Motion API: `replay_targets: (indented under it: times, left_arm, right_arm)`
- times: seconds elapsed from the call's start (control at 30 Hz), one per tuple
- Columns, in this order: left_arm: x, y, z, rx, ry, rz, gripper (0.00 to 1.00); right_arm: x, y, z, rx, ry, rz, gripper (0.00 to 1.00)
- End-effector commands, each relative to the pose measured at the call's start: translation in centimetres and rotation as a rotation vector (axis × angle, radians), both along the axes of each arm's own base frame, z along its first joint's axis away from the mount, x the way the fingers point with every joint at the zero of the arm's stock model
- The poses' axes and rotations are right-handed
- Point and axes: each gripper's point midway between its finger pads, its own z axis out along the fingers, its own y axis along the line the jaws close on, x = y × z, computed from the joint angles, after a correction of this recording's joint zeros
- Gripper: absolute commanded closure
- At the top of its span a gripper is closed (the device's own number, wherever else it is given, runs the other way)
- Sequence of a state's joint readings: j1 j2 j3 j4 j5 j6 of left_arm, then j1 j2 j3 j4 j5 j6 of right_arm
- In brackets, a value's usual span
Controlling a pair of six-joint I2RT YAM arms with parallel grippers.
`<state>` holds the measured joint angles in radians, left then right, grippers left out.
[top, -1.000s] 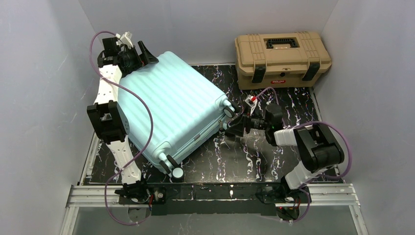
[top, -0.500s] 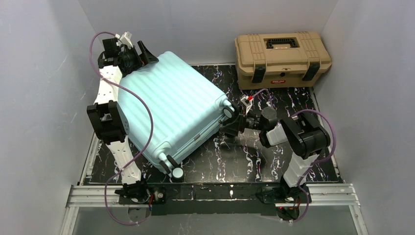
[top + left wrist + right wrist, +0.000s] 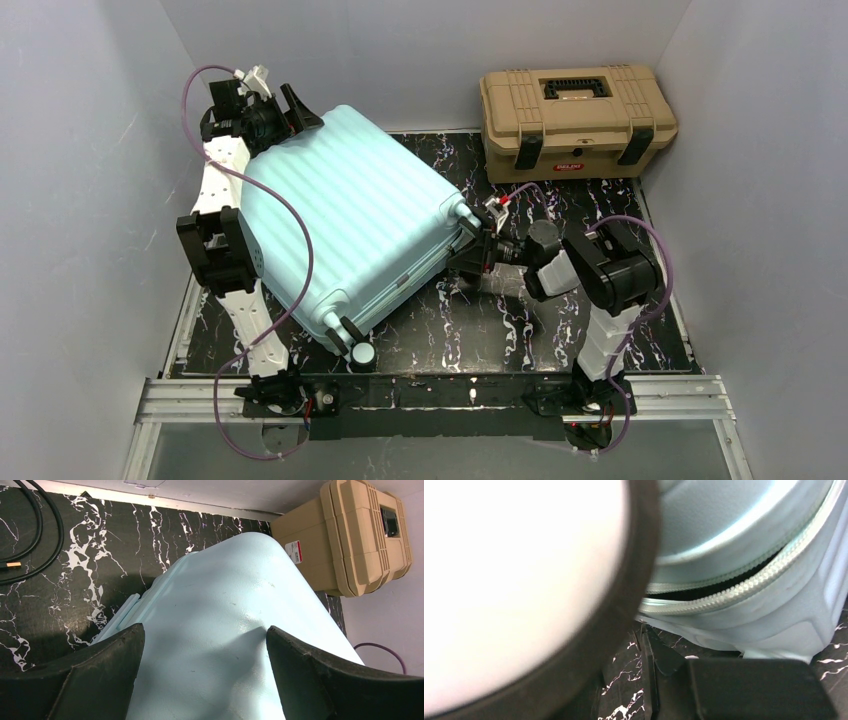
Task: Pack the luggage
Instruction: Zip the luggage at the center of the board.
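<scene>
Probably at the zipper [image 3: 734, 587] step on the luggage [image 3: 350, 215], lying slantwise on the left half of the table [image 3: 560, 320], with left gripper [image 3: 205, 631] spread wide over its far corner and right gripper [image 3: 472, 255], width impossible to tell, at the seam; next, finding the puller exactly.

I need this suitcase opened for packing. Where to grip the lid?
Grip the luggage by its upper shell edge at the zipper gap beside the wheel, low from the right: it lies flat, and that gap likely offers a lip.

Bright even overhead light, soft shadows, right wrist view blurred, overexposed left
</scene>
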<state>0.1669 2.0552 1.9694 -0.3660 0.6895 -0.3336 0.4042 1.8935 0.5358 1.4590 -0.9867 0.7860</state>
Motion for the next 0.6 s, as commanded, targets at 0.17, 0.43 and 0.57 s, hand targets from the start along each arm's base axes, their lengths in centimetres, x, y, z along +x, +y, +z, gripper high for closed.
replay_targets:
  times: [0.17,0.43,0.57]
  left_arm:
    - [-3.7,-2.8,-0.3,-0.045,0.121,-0.066,0.12]
    - [-3.9,-2.8,-0.5,-0.036,0.127,-0.068,0.12]
    - [-4.0,-2.8,-0.6,-0.035,0.129,-0.067,0.12]
  right_arm:
    - [0.6,-0.2,5.9,0.089,-0.298,-0.019,0.59]
    - [0.2,0.9,5.3,0.080,-0.283,0.025,0.72]
    - [0.6,1.1,4.7,0.059,-0.267,0.020,0.82]
